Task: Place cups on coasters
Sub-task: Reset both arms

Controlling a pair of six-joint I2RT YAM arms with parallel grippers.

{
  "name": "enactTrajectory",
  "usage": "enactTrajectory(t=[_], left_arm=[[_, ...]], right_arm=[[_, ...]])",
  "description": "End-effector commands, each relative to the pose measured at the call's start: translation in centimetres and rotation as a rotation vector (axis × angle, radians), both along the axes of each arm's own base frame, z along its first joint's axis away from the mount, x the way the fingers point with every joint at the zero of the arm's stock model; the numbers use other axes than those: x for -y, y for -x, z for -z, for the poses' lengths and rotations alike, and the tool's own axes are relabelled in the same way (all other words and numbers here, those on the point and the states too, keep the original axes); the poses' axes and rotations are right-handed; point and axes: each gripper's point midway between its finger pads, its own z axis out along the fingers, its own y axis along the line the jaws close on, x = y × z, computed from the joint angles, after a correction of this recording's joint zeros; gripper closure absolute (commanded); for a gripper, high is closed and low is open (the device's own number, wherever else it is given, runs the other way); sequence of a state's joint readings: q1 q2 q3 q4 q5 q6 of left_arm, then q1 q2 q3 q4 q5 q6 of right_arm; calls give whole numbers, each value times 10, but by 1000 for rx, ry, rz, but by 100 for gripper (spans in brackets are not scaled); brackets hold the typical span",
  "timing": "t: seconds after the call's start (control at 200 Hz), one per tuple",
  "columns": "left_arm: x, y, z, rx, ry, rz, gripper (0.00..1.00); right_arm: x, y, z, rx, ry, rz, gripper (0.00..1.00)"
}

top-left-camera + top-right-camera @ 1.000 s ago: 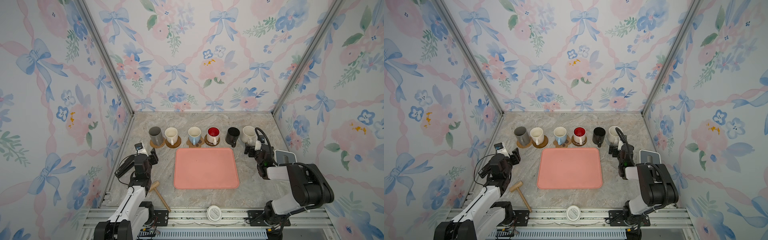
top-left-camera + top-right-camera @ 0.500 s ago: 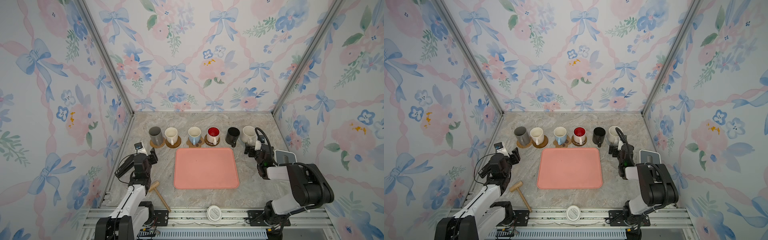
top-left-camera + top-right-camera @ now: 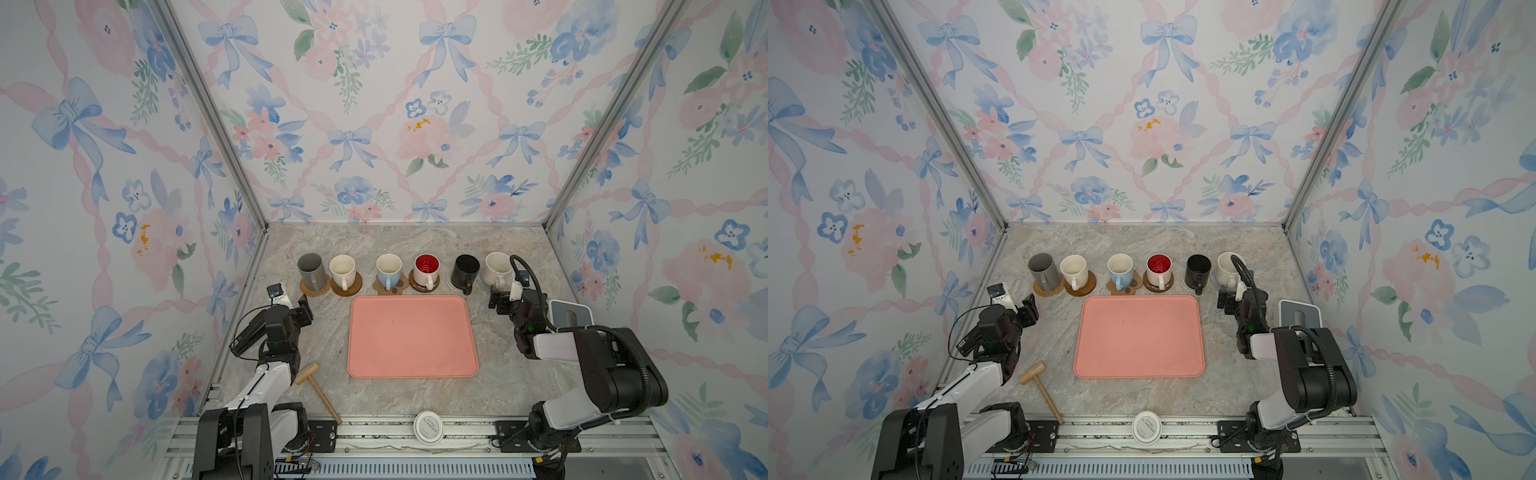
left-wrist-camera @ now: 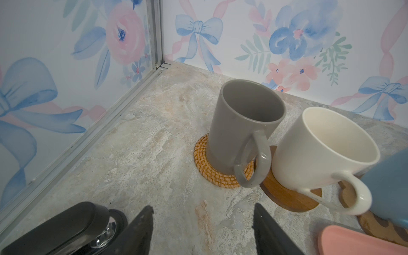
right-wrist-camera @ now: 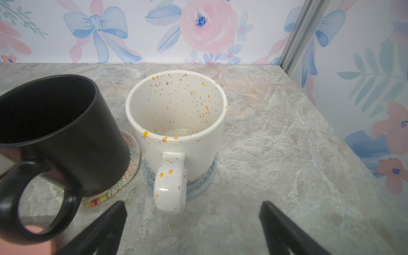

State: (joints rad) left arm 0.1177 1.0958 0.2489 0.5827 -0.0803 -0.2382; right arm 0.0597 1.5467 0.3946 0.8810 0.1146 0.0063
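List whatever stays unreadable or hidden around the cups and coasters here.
- White lid print: too small to read in both top views.
- Light blue mug: the left wrist view's edge cuts it off; only a blue patch shows.
- Cream zigzag-stitched coaster: right wrist view, mostly under the black mug.
- Grey-blue coaster: only its rim shows beneath the speckled mug.
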Motion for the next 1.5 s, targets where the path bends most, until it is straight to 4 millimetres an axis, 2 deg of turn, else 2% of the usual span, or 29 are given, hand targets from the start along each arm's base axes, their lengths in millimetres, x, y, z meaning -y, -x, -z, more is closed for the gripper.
enactTrajectory(t=[0.0,0.395,0.68,0.85,1.3,1.425,1.495], left_arm=[[2,-5,-5,44,-21,38,32],[0,-16,3,86,-34,59,28],[0,-28,-2,134,-37,69,25],[13,-40,0,155,-17,154,22],[37,-15,-9,265,-97,236,17],[44,-21,-3,275,-131,246,16],[41,-21,3,231,-121,230,15]], right_arm=[[1,-1,-5,26,6,-7,3],[1,-2,-5,26,7,-7,3],[1,-2,-5,27,7,-7,3],[0,-2,-5,26,7,-7,3],[0,-2,-5,26,7,-8,3],[0,-2,-5,26,7,-7,3],[0,-2,-5,27,7,-8,3]])
